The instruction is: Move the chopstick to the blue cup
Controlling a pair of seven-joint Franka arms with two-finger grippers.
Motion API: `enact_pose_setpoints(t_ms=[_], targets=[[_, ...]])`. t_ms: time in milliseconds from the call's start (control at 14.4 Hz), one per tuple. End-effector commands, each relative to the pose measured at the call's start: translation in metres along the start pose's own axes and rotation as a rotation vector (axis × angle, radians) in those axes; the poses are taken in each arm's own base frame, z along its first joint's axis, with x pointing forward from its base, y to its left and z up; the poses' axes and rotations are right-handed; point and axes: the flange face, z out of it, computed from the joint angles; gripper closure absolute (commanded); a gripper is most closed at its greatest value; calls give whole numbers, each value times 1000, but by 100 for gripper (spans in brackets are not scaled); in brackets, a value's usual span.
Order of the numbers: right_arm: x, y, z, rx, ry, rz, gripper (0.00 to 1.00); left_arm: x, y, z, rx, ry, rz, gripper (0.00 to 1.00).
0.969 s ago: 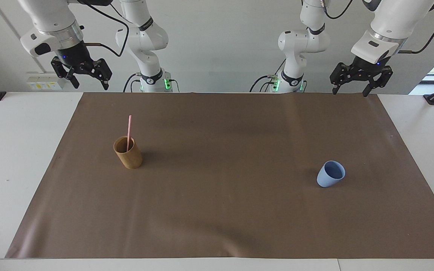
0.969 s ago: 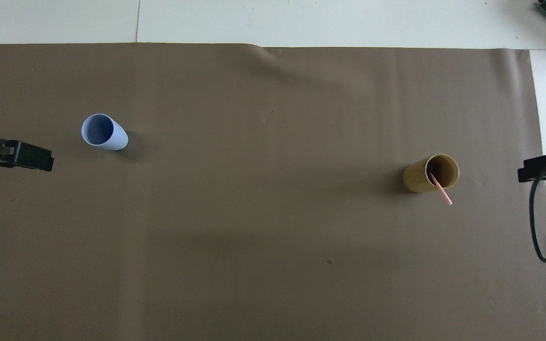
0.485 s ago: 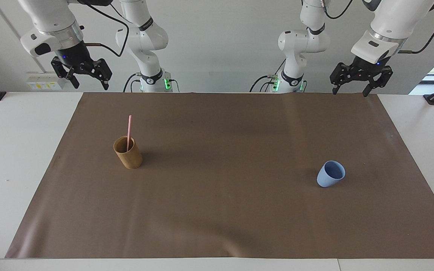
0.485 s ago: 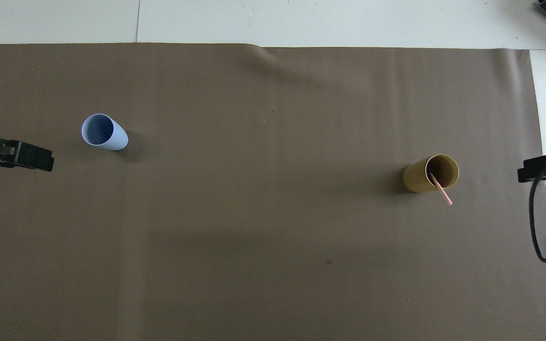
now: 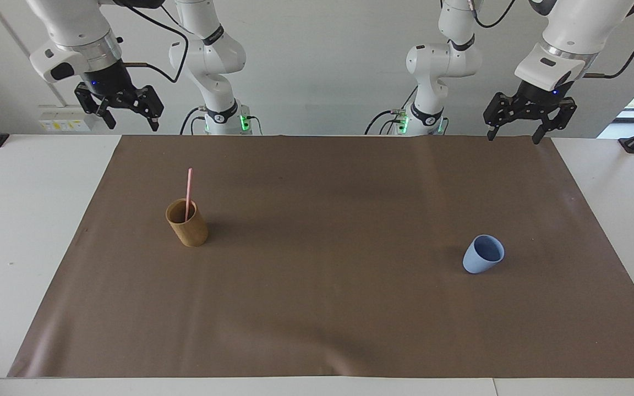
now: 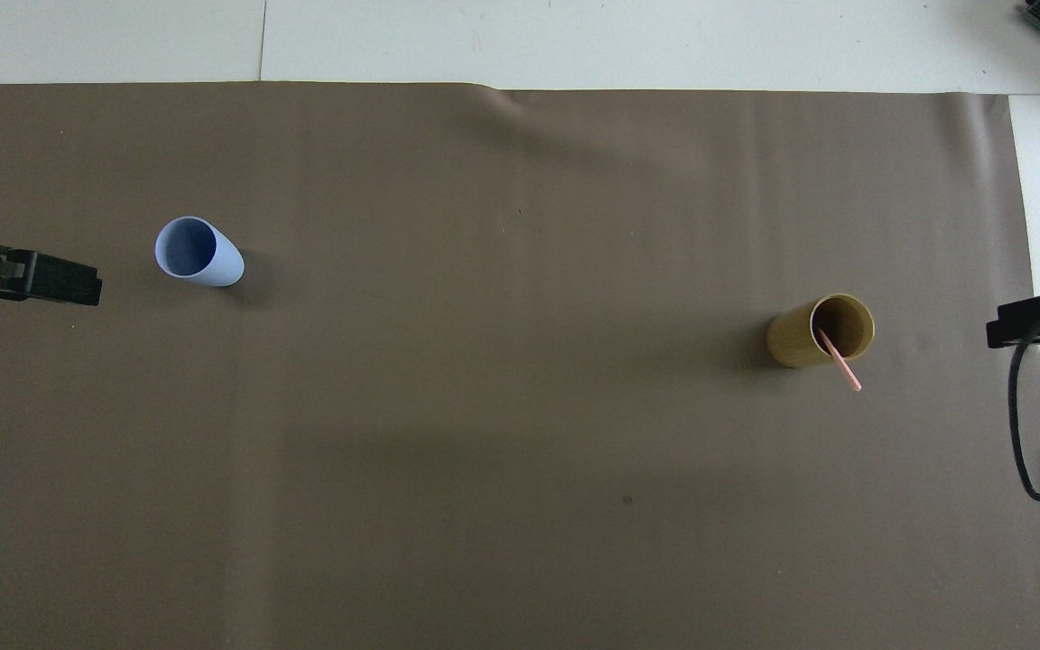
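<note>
Facing view: nothing had been done; the chopstick (image 5: 188, 190) stood in the brown cup (image 5: 187, 223) at nine o'clock on the mat (image 5: 328, 308), the blue cup (image 5: 483, 253) empty at three. The right gripper (image 5: 127, 116) and left gripper (image 5: 517, 130) hung spread and empty over the twelve-o'clock edge, with open mat between the cups.

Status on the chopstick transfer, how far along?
Nothing done: the chopstick stands in the brown cup; the blue cup is empty. Nothing in hand: the left end effector and right end effector hang open by the bases. Left: grasp, carry, drop.
</note>
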Motion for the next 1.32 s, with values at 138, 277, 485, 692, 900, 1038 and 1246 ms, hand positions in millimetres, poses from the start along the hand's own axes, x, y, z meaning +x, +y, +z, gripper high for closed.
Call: enact_pose_setpoints(t_ms=[138, 277, 485, 692, 900, 1038, 1246], targets=[[-8, 5, 1, 14, -5, -21, 0, 9, -22, -2, -4, 87, -10, 0], [-8, 5, 0, 13, -3, -21, 0, 16, -38, 7, -30, 103, -4, 0], [-8, 5, 1, 14, -5, -21, 0, 36, -57, 38, -29, 97, 18, 0], [-8, 5, 1, 14, -5, -21, 0, 58, -92, 83, -37, 90, 13, 0], [-8, 5, 1, 14, -5, -21, 0, 78, -108, 121, -33, 106, 9, 0], [-8, 5, 1, 14, -6, -21, 0, 86, -108, 146, -39, 99, 10, 0], [-9, 6, 1, 14, -7, -20, 0, 86, -105, 187, -60, 36, 7, 0]])
